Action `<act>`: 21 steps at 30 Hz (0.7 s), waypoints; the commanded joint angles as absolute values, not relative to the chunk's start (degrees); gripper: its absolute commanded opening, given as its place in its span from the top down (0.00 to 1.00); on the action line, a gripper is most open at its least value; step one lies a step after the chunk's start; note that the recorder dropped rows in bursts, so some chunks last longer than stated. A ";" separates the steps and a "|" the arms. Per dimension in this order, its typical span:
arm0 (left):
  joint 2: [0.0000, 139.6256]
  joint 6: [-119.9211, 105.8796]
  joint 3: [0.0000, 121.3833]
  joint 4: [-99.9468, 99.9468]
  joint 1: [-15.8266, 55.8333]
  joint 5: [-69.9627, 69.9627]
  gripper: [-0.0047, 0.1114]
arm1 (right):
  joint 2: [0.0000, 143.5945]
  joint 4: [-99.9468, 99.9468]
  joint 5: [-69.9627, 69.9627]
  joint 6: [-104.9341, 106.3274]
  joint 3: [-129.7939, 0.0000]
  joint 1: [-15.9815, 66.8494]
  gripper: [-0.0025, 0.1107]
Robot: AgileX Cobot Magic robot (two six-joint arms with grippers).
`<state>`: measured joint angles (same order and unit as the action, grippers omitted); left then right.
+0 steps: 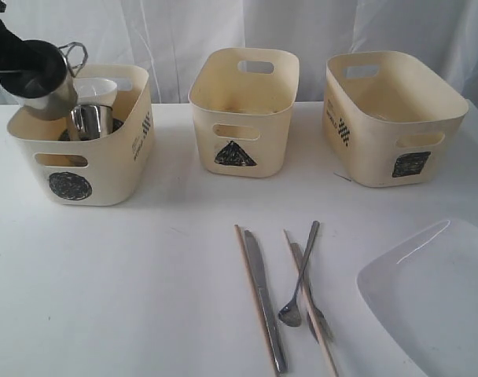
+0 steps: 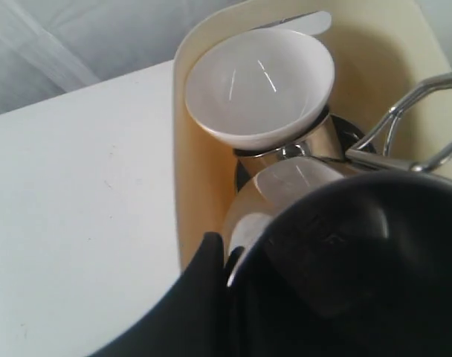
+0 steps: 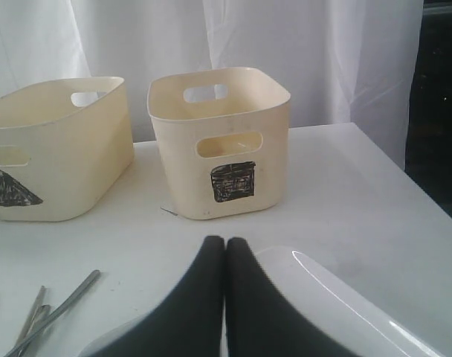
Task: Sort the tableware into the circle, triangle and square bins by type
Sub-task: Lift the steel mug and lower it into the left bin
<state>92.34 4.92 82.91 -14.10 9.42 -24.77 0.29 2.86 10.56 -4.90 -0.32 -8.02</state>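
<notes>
From the exterior view, at ten o'clock, the left claw [image 1: 42, 75] pinches a steel mug [image 1: 58, 100] over the circle bin [image 1: 113, 157].

In the left wrist view, a crooked drop could bang the white bowl [image 2: 259, 85].

In the right wrist view, the right claw [image 3: 224, 297] is squeezed closed, holding nothing, above the plate [image 3: 337, 297].

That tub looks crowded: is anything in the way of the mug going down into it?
Nothing blocks the circle bin's open top. But a second steel mug and a white bowl sit inside, close beneath the held mug, so it would probably land against them.
</notes>
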 commanded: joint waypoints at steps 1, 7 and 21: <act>93.33 5.61 83.30 -11.60 9.29 -21.07 0.96 | 0.00 3.01 10.13 -4.87 0.00 -7.98 0.98; 94.81 4.64 83.30 -6.36 9.29 -20.17 0.96 | 0.00 3.01 10.13 -4.87 0.00 -7.98 0.98; 99.38 1.34 83.30 3.02 9.29 -20.64 0.96 | 0.00 3.01 10.13 -4.87 0.00 -7.98 0.98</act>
